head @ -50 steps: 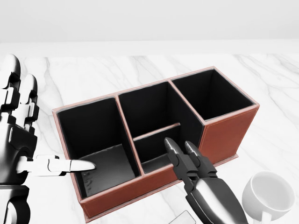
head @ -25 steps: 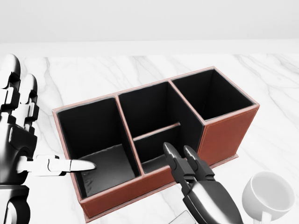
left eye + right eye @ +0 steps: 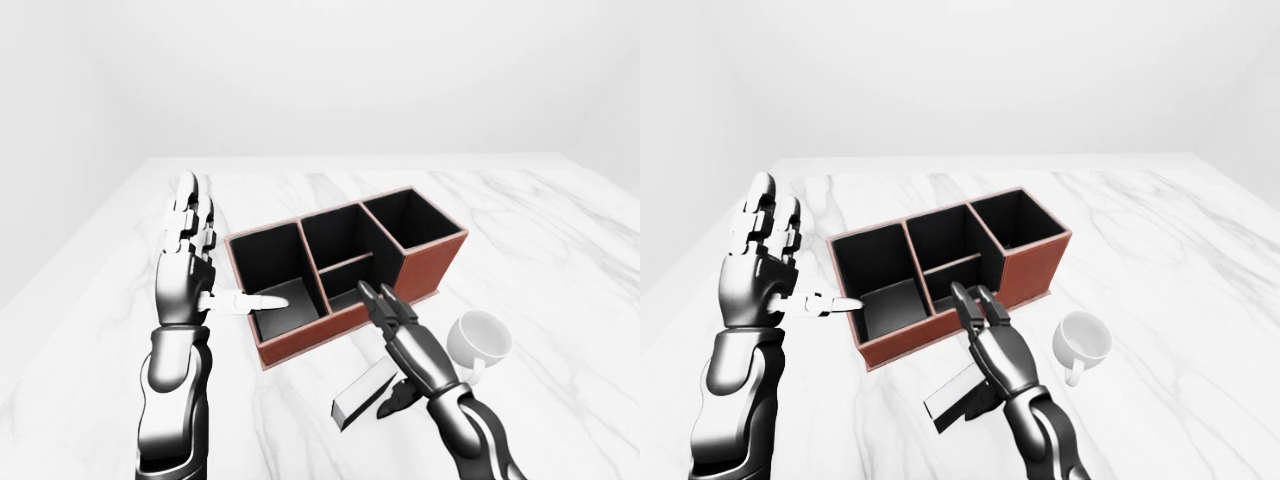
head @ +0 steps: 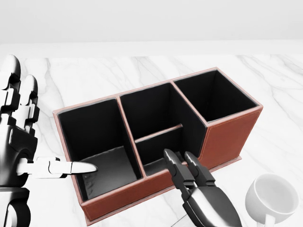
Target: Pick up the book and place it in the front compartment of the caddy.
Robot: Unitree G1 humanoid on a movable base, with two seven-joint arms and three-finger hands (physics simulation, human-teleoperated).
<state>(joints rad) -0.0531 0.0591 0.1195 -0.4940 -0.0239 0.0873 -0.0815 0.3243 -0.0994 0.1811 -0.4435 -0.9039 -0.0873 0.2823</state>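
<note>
White marble tabletop [image 3: 560, 230] fills the scene under a pale, bare wall. On it sits a brown leather caddy [image 3: 440, 268] with black-lined compartments, running from 8 o'clock up to 2 o'clock in the left-eye view.

At the caddy's 9 o'clock the left hand [image 3: 186, 272] stands upright, its fingers [image 3: 188, 208] straight and close together, gripping nothing; its white-tipped thumb [image 4: 71, 167] pokes sideways over the rim of the leftmost compartment.

At the caddy's 6 o'clock the right hand [image 3: 992, 345] reaches in from the bottom, two fingers [image 4: 179, 169] extended nearly straight toward the caddy's near wall and just over its rim. Beneath the palm lies the book [image 3: 362, 391], a thin white-covered volume with dark edges, flat on the marble. The right hand holds nothing yet.

A white mug [image 3: 480, 338] rests at 3 o'clock of the right hand, just beside it.
</note>
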